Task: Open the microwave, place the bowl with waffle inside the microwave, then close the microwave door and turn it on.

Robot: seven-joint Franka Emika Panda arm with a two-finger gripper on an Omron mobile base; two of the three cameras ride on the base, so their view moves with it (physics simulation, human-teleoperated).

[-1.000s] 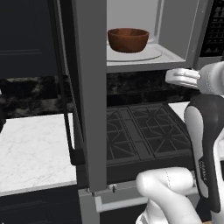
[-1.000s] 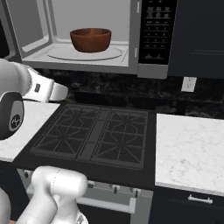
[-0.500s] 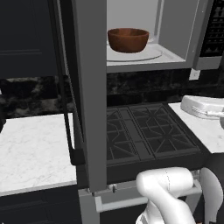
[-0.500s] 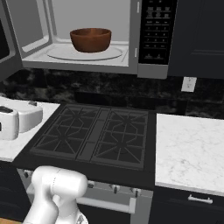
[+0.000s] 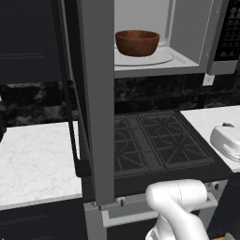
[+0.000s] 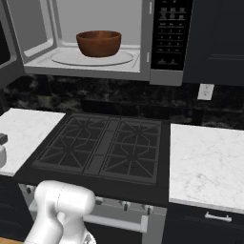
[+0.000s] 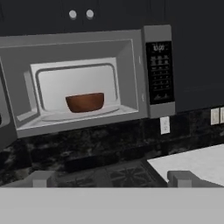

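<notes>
Bowl (image 6: 98,43) sits on the pale turntable plate (image 6: 64,57) inside the microwave (image 6: 157,43), roughly centred in the cavity; the waffle cannot be made out over the rim. Placing looks done, so the step in hand is closing up. The microwave door (image 5: 96,93) hangs wide open, swung out to the left with its dark bar handle (image 5: 77,140) facing away from the cavity. The claw (image 7: 111,179) is drawn well back from the bowl, in front of the stove (image 6: 107,147), fingers apart and empty. Next move, I judge: get behind the door and push it shut, then reach the button panel (image 6: 170,33)
</notes>
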